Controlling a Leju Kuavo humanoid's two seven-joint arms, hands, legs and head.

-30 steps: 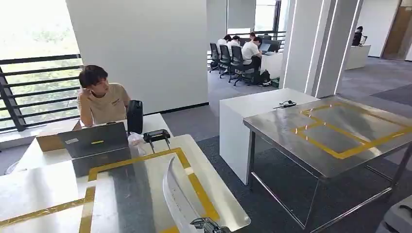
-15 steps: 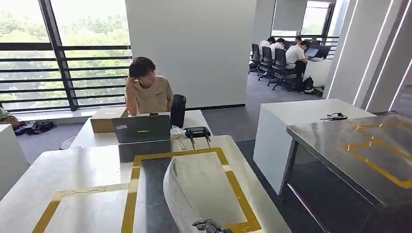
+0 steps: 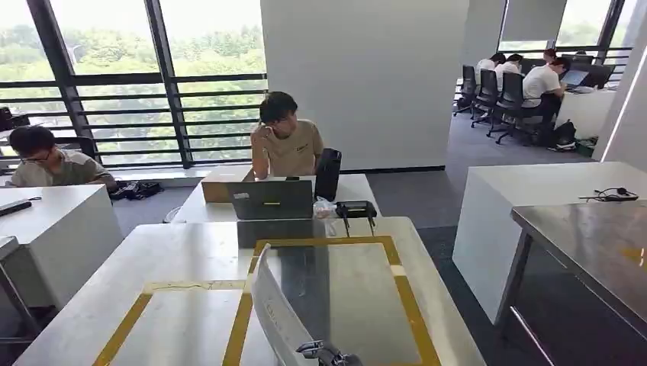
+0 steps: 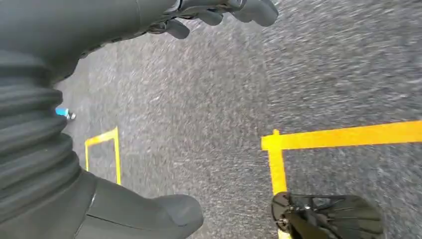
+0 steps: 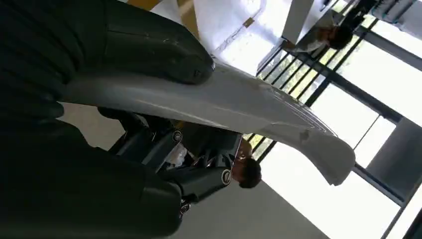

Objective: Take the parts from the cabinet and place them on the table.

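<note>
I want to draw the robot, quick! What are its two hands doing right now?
Left hand: holding nothing, fingers loosely apart above the carpet.
Right hand: holding a long curved white plastic panel.

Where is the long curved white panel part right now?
The long curved white panel part is gripped in the right hand, low in the head view, raised over the yellow-taped table.
</note>
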